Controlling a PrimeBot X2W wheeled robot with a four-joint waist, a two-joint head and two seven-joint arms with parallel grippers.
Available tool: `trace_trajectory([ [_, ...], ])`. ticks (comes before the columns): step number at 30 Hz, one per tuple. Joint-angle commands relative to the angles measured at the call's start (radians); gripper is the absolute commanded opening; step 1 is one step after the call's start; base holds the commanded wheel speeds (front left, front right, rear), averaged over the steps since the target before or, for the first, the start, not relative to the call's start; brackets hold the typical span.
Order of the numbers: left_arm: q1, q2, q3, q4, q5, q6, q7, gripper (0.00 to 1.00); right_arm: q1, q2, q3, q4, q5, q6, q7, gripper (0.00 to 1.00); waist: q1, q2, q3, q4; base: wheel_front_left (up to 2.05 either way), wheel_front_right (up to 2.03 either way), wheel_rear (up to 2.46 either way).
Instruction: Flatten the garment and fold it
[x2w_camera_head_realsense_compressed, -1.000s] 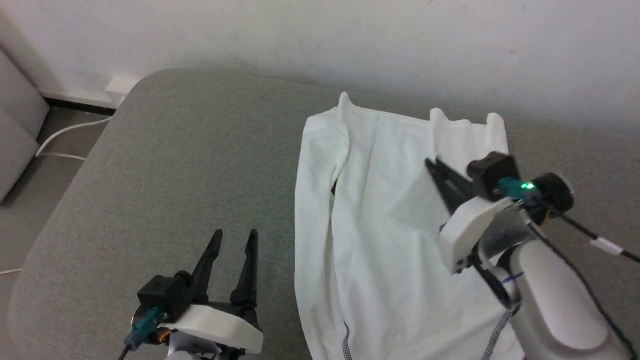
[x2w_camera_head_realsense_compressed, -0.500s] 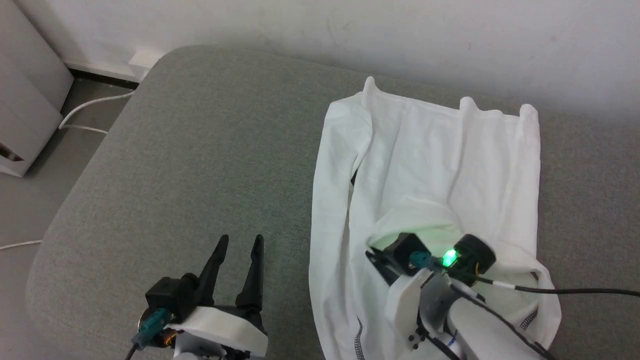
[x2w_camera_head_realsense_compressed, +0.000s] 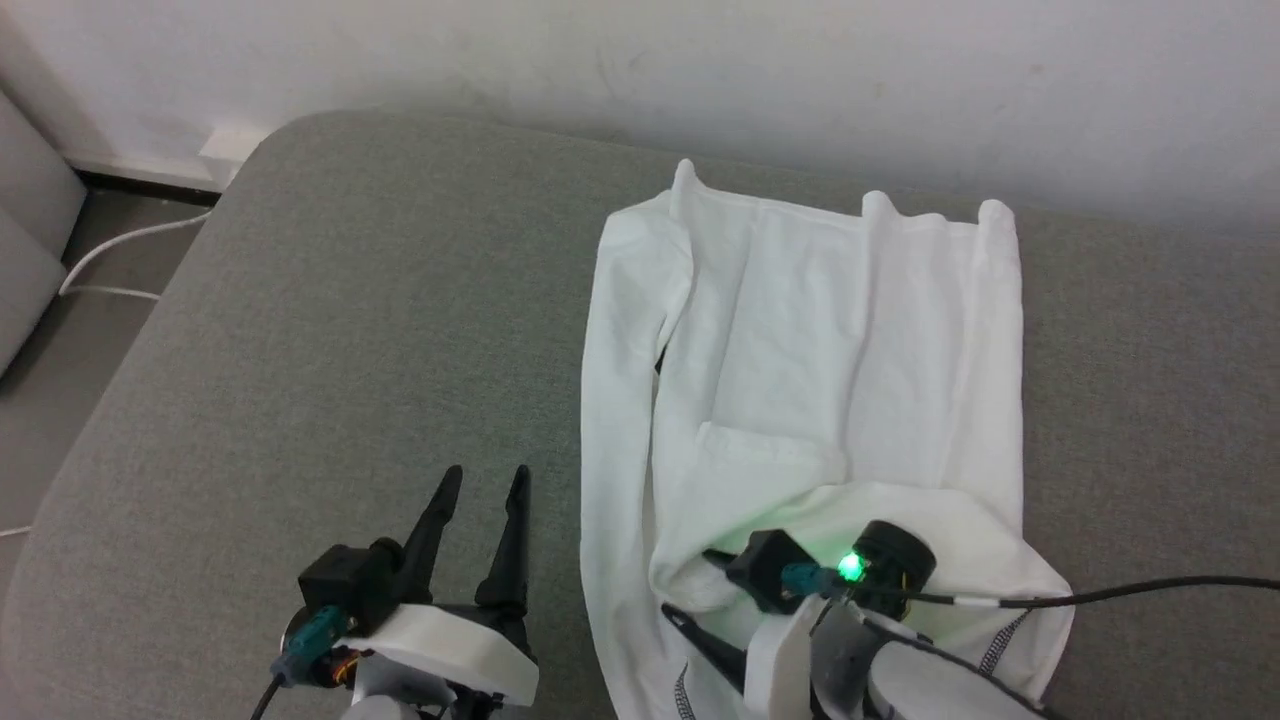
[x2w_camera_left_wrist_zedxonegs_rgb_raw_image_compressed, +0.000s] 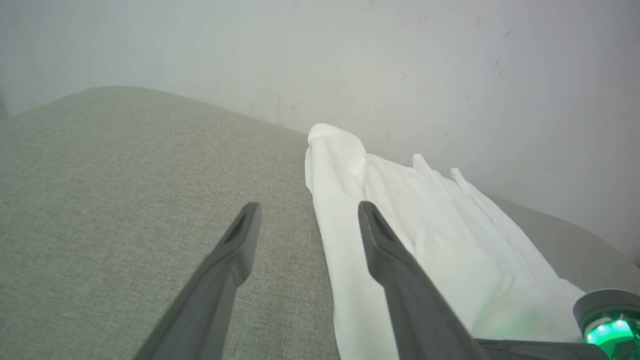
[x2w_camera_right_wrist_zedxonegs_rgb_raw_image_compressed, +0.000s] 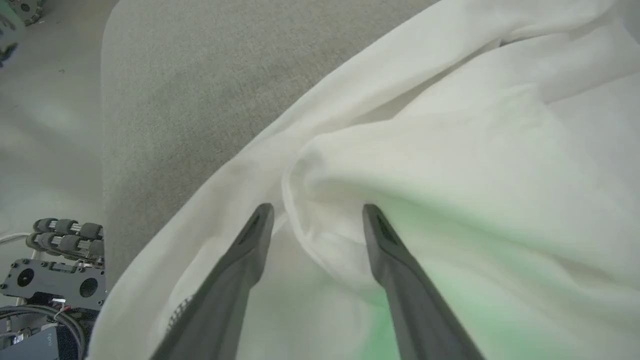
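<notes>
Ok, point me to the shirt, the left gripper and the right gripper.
white shirt (x2w_camera_head_realsense_compressed: 800, 330): head view, flat middle of its body.
left gripper (x2w_camera_head_realsense_compressed: 486, 472): head view, midway between its open fingertips.
right gripper (x2w_camera_right_wrist_zedxonegs_rgb_raw_image_compressed: 317, 207): right wrist view, midway between its fingertips.

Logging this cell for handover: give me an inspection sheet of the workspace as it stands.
Surface: grey fabric cushion.
Job's things: white shirt lies lengthwise on the cushion, its near end bunched up, not flat.
Clutter: nothing seen.
Grippers: left gripper open, over the cushion beside the shirt; right gripper open, fingers astride a shirt fold.
Cables: black cable runs from the right wrist over the shirt's near corner; white cable on the floor.
Surroundings: white wall behind the cushion.
</notes>
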Motion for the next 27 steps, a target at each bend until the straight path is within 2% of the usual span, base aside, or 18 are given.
trace_trajectory([
  [1,-0.013,0.003,0.001,0.002,-0.007,-0.008,-0.004,1.00,-0.022,-0.018,-0.010,-0.011,0.017,-0.002,-0.011,1.00,0.0000,0.0000,-0.019,-0.025,0.00,0.00,0.00],
  [5,-0.011,0.012,0.019,-0.016,-0.013,-0.004,-0.005,1.00,-0.039,-0.093,-0.081,-0.103,0.101,-0.002,-0.013,1.00,0.0000,0.0000,-0.037,-0.067,0.00,0.00,0.00],
  [7,-0.009,0.017,0.033,-0.033,-0.017,-0.002,-0.005,1.00,-0.042,-0.144,-0.167,-0.148,0.115,-0.002,-0.020,1.00,0.0000,0.0000,-0.041,-0.091,0.00,0.00,0.00],
  [10,-0.009,0.021,0.056,-0.060,-0.023,0.002,-0.006,1.00,-0.016,-0.194,-0.366,-0.192,0.097,-0.002,-0.075,1.00,0.0000,0.0000,-0.041,-0.124,0.00,0.00,0.00],
  [13,-0.010,0.022,0.076,-0.080,-0.024,0.005,-0.006,1.00,0.051,-0.196,-0.603,-0.214,0.017,-0.002,-0.163,1.00,0.0000,0.0000,-0.036,-0.154,0.00,0.00,0.00],
  [16,-0.015,0.021,0.091,-0.091,-0.025,0.003,-0.007,1.00,0.151,-0.126,-0.819,-0.250,-0.062,-0.002,-0.227,1.00,0.0000,0.0000,-0.021,-0.182,0.00,0.00,0.00],
  [19,-0.031,0.037,0.093,-0.083,-0.017,-0.002,-0.006,1.00,0.239,-0.027,-0.971,-0.315,-0.113,-0.002,-0.255,1.00,0.0000,0.0000,0.006,-0.215,0.00,0.00,0.00],
  [23,-0.098,0.083,0.091,-0.057,-0.010,-0.010,0.059,1.00,0.304,0.076,-1.069,-0.412,-0.149,-0.002,-0.258,1.00,0.0000,0.0000,0.058,-0.269,0.00,0.00,0.00],
  [27,-0.227,0.152,0.093,-0.023,-0.041,-0.032,0.219,1.00,0.311,0.114,-1.113,-0.500,-0.160,-0.002,-0.238,1.00,0.0000,0.0000,0.122,-0.321,0.00,0.00,0.00],
])
